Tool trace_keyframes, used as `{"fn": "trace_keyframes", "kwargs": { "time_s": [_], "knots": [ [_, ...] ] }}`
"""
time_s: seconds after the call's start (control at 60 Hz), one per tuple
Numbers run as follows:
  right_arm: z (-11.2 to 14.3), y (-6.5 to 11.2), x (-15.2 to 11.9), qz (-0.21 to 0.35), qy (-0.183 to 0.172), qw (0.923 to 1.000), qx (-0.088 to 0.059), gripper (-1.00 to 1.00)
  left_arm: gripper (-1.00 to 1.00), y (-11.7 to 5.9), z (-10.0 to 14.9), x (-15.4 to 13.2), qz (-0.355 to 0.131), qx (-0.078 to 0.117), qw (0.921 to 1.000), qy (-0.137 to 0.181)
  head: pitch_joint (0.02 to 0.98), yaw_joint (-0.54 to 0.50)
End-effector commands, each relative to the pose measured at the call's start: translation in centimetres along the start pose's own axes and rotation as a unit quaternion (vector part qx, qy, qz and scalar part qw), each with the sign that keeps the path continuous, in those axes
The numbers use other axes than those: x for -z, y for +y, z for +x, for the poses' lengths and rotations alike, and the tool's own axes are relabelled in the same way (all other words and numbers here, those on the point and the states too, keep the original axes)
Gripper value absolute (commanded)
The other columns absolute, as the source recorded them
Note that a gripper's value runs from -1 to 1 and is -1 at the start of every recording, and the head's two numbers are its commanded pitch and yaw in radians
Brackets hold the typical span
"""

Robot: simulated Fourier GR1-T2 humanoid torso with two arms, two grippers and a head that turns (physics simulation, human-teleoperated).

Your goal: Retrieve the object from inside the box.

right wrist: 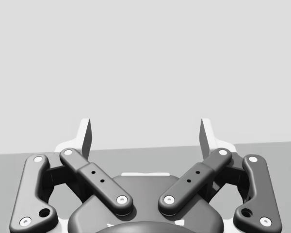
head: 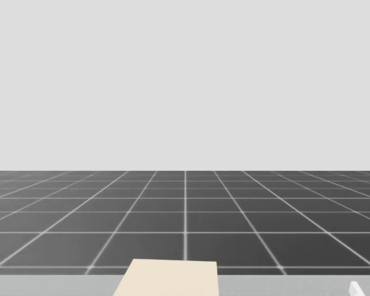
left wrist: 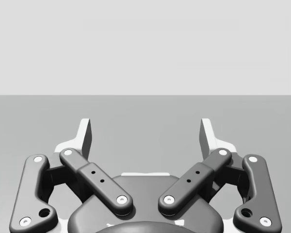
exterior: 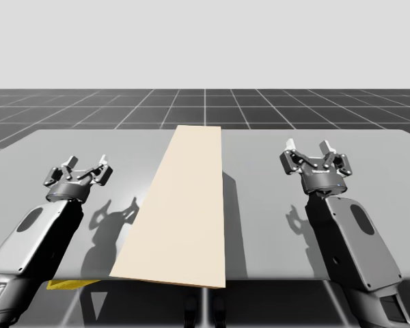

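A long beige box (exterior: 181, 212) with a flat closed top lies along the middle of the grey table (exterior: 260, 205); its far end (head: 169, 277) shows in the head view. What is inside is hidden. My left gripper (exterior: 78, 169) hovers open to the left of the box, apart from it. My right gripper (exterior: 316, 156) hovers open to the right of the box. In the left wrist view the gripper (left wrist: 145, 136) has nothing between its fingers, and the same holds for the gripper (right wrist: 145, 136) in the right wrist view.
A small yellow thing (exterior: 65, 283) peeks out at the table's front edge beside my left arm. Bare table lies on both sides of the box. A dark gridded floor (exterior: 205, 106) stretches beyond the far edge.
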Motion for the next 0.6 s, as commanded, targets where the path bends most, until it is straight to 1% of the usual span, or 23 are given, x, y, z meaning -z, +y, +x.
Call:
{"fn": "trace_keyframes", "kwargs": {
  "time_s": [0.017,0.05,0.1,0.15,0.167,0.183,0.25,0.267,0.3,0.317,0.333,0.367,0.417,0.433,0.45,0.467,0.5,0.517,0.533,0.55,0.567,0.583,0.6],
  "knots": [
    [-0.2,0.0,-0.1,-0.009,0.006,0.9999,-0.013,-1.00,-1.00,0.1,0.0,0.1,-0.001,0.000,1.0000,-0.001,0.064,0.00],
    [-0.2,0.0,-0.1,0.000,0.008,0.9999,-0.008,-1.00,-1.00,0.1,0.0,0.0,-0.001,0.000,1.0000,0.001,0.065,0.00],
    [-0.3,0.0,0.0,0.004,0.010,0.9999,-0.014,-1.00,-1.00,0.1,-0.1,0.0,-0.005,-0.002,0.9999,0.009,0.065,0.00],
    [-0.6,0.0,0.0,0.011,0.020,0.9994,-0.027,-1.00,-1.00,0.1,-0.3,0.0,-0.014,-0.009,0.9996,0.025,0.065,0.00],
    [-0.9,-0.1,0.0,0.022,0.029,0.9985,-0.041,-1.00,-1.00,0.0,-0.4,0.0,-0.025,-0.017,0.9988,0.040,0.066,0.00],
    [-1.0,-0.1,0.0,0.027,0.032,0.9981,-0.045,-1.00,-1.00,0.0,-0.5,0.0,-0.028,-0.017,0.9985,0.045,0.066,0.00],
    [-1.7,0.1,-0.1,0.063,0.058,0.9949,-0.054,-1.00,-1.00,-0.4,-1.2,0.0,-0.057,0.008,0.9959,0.070,0.068,0.00],
    [-2.1,0.2,-0.2,0.083,0.065,0.9921,-0.068,-1.00,-1.00,-0.7,-1.4,-0.1,-0.075,0.016,0.9938,0.081,0.068,0.00],
    [-2.3,0.3,-0.2,0.101,0.073,0.9903,-0.064,-1.00,-1.00,-0.9,-1.5,-0.2,-0.083,0.023,0.9927,0.085,0.068,0.00],
    [-2.5,0.6,-0.4,0.119,0.086,0.9875,-0.059,-1.00,-1.00,-1.3,-1.6,-0.3,-0.107,0.026,0.9897,0.092,0.068,0.00],
    [-2.6,0.7,-0.6,0.126,0.087,0.9861,-0.064,-1.00,-1.00,-1.5,-1.7,-0.5,-0.119,0.024,0.9880,0.095,0.068,0.00],
    [-3.0,0.9,-0.9,0.162,0.085,0.9796,-0.082,-1.00,-1.00,-2.1,-1.7,-0.9,-0.163,0.032,0.9807,0.102,0.068,0.00],
    [-3.2,1.3,-1.2,0.188,0.081,0.9758,-0.077,-1.00,-1.00,-2.7,-1.8,-1.6,-0.212,0.041,0.9705,0.107,0.069,0.00],
    [-3.3,1.5,-1.5,0.207,0.073,0.9725,-0.077,-1.00,-1.00,-3.2,-1.8,-2.1,-0.253,0.045,0.9604,0.108,0.069,0.00],
    [-3.3,1.6,-1.6,0.215,0.069,0.9711,-0.078,-1.00,-1.00,-3.4,-1.8,-2.3,-0.268,0.045,0.9562,0.109,0.069,0.00],
    [-3.3,1.7,-1.9,0.237,0.061,0.9668,-0.072,-1.00,-1.00,-3.9,-1.7,-3.0,-0.308,0.049,0.9442,0.107,0.068,0.00],
    [-3.3,2.0,-2.2,0.256,0.056,0.9634,-0.055,-1.00,-1.00,-4.4,-1.7,-3.6,-0.340,0.060,0.9331,0.100,0.067,0.00],
    [-3.3,2.1,-2.3,0.263,0.049,0.9618,-0.060,-1.00,-1.00,-4.6,-1.7,-3.8,-0.351,0.060,0.9292,0.100,0.067,0.00],
    [-3.3,2.2,-2.6,0.277,0.043,0.9583,-0.059,-1.00,-1.00,-4.8,-1.7,-4.2,-0.372,0.063,0.9208,0.099,0.067,0.00],
    [-3.2,2.3,-2.9,0.295,0.043,0.9532,-0.051,-1.00,-1.00,-5.1,-1.7,-4.6,-0.388,0.069,0.9142,0.094,0.066,-0.01],
    [-3.2,2.4,-3.1,0.304,0.042,0.9505,-0.047,-1.00,-1.00,-5.2,-1.7,-4.8,-0.394,0.073,0.9115,0.091,0.065,-0.01],
    [-3.2,2.7,-3.5,0.326,0.026,0.9439,-0.047,-1.00,-1.00,-5.5,-1.7,-5.2,-0.413,0.080,0.9027,0.091,0.065,-0.01],
    [-3.2,2.8,-3.6,0.333,0.025,0.9413,-0.047,-1.00,-1.00,-5.6,-1.8,-5.3,-0.419,0.082,0.8999,0.090,0.065,-0.01]
  ]
}}
